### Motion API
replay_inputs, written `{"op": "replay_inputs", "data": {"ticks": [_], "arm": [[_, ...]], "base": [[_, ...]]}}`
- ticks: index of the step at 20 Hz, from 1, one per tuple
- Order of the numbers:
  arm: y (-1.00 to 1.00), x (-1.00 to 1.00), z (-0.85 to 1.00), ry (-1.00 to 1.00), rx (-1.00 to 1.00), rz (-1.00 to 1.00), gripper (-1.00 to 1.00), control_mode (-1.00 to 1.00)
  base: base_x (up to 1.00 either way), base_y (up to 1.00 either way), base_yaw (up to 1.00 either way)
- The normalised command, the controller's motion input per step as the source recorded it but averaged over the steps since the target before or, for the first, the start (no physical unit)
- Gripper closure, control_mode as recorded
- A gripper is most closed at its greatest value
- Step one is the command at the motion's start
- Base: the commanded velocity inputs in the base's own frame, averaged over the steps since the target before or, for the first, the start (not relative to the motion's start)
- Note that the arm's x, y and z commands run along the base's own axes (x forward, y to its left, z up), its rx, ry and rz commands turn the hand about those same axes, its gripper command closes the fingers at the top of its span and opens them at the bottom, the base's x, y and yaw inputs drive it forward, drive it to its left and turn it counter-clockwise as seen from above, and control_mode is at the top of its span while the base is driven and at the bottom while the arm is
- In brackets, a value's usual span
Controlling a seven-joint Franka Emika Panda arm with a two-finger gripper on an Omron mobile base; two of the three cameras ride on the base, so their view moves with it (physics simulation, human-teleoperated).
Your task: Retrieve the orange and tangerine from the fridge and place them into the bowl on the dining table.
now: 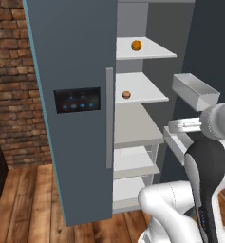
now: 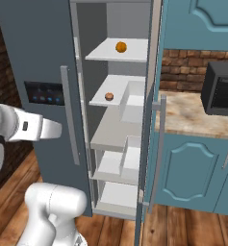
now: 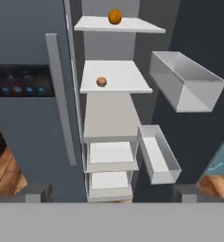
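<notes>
with the right door of the fridge (image 1: 71,95) swung open, the hand (image 3: 111,196) faces the white shelves from outside, its two dark fingertips set wide apart and holding nothing. both fruits lie ahead of and above the hand, deeper in the compartment: the tangerine (image 3: 101,82) sits on the second shelf (image 3: 116,78), toward that shelf's left side and close to its front edge, and looks the nearer of the two; the orange (image 3: 115,17) rests one shelf higher, near the middle of the top shelf (image 3: 118,26), so reaching it would likely call for a rise as well as a push forward. the orange is a bright, clean ball; the tangerine is duller, brownish with darker shading, and slightly smaller. two empty white door bins (image 3: 184,82) hang on the open door at the right.
</notes>
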Motion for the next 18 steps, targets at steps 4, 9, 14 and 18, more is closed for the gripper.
{"op": "replay_inputs", "data": {"ticks": [4, 9, 14, 18], "arm": [[0.00, -0.44, 0.00, -0.09, 0.13, 0.08, -1.00, -1.00], [0.00, -0.19, 0.00, -0.05, 0.10, 0.09, -1.00, -1.00], [0.00, 0.00, 0.00, 0.00, 0.00, 0.00, -1.00, 1.00], [0.00, 0.00, 0.00, 0.00, 0.00, 0.00, -1.00, 1.00]], "base": [[0.00, 0.00, 0.00], [0.00, 0.00, 0.00], [0.12, 0.00, 0.05], [0.46, 0.00, 0.00]]}}
